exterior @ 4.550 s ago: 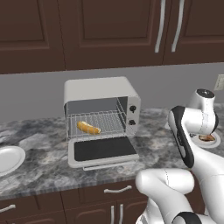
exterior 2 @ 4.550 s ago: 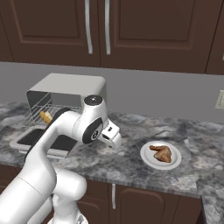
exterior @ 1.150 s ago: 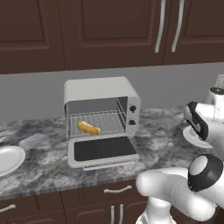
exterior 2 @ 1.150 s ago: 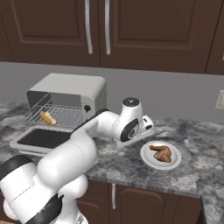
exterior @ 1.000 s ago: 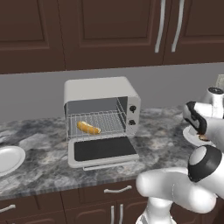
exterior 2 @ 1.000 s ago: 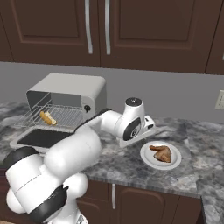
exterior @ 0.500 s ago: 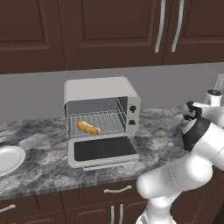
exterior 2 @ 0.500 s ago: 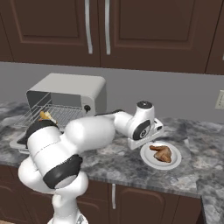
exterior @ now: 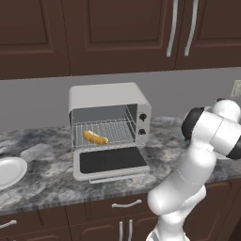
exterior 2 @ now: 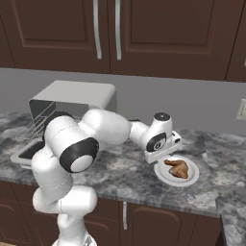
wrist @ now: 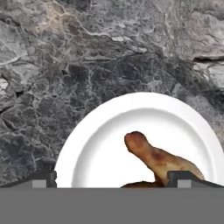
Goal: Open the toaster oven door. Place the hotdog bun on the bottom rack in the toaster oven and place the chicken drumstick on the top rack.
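Note:
The toaster oven [exterior: 108, 106] stands on the counter with its door [exterior: 110, 161] folded down flat. The hotdog bun [exterior: 95, 137] lies on a wire rack inside it. The chicken drumstick [exterior 2: 177, 167] rests on a white plate [exterior 2: 192, 178] to the right of the oven. My gripper [exterior 2: 162, 156] hangs just above the plate's left edge, pointing down. In the hand view the gripper [wrist: 116, 179] is open, its right fingertip over the drumstick [wrist: 157, 159] on the plate [wrist: 100, 140], with nothing held.
A second white plate [exterior: 9, 172] sits at the counter's far left. Dark cabinets hang above the counter, and an outlet [exterior 2: 241, 109] is on the wall at right. My arm [exterior 2: 96, 129] stretches across in front of the oven.
The arm has swung right from near the oven to above the drumstick's plate. The gripper stayed open. The bun and oven door have not moved.

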Tool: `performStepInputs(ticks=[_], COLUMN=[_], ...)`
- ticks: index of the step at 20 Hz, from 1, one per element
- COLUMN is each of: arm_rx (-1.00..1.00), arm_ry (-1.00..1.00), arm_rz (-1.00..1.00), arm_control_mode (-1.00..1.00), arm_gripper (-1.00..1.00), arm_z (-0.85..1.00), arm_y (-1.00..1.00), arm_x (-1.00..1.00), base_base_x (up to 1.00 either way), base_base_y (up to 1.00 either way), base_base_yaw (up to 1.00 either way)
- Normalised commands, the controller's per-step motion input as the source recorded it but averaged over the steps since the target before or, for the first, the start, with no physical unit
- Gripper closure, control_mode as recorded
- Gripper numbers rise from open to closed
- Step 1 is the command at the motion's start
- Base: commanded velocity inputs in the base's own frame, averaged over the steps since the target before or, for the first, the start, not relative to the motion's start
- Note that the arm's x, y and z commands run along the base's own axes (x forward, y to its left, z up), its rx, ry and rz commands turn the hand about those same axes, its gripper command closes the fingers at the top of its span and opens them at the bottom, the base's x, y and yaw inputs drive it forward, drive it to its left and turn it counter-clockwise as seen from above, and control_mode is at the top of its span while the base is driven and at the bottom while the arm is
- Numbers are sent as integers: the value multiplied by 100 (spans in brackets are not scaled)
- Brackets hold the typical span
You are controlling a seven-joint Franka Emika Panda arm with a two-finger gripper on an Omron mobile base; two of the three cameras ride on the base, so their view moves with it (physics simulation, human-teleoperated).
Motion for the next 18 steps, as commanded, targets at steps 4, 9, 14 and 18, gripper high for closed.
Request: performStepInputs(ticks=[4,9,14,18], arm_rx=[0,0,-1,-2], arm_ry=[0,0,0,0], arm_rz=[0,0,0,0], arm_control_mode=[-100,-100,-100,-100], arm_gripper=[-100,-100,-100,-100], arm_z=[-29,-14,-36,-39], arm_y=[-33,-26,-6,-10], arm_x=[23,26,39,24], base_base_x=[0,0,0,0], base_base_y=[0,0,0,0], base_base_yaw=[0,0,0,0])
